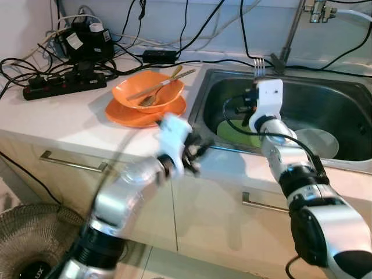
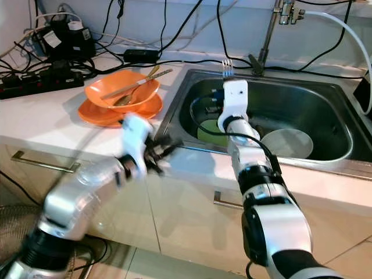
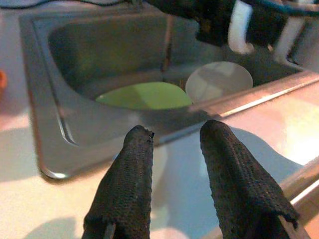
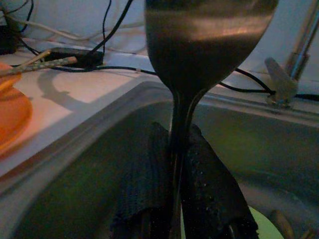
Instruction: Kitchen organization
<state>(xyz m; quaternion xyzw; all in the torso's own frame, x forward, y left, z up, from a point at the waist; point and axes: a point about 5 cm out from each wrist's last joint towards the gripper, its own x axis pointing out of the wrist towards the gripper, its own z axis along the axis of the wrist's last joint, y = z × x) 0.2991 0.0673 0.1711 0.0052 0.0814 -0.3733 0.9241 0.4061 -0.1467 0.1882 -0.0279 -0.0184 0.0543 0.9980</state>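
Centre frame, above the sink (image 1: 349, 165), the right gripper (image 4: 175, 164) pinches a fork (image 1: 259, 67) by its thin handle: light, stiff, slippery steel. The left gripper (image 3: 174, 149) hangs narrowly parted, empty.

A black power strip (image 1: 64, 85) lies at the far left of the white counter (image 1: 64, 119), with a black adapter block (image 1: 87, 39) behind it and a tangle of dark cables (image 1: 192, 35) running right along the wall. A small black box (image 1: 159, 56) sits on the counter among them. Near left, on the floor, a round fan grille (image 1: 32, 244) stands below the cabinet drawer handle (image 1: 72, 164)
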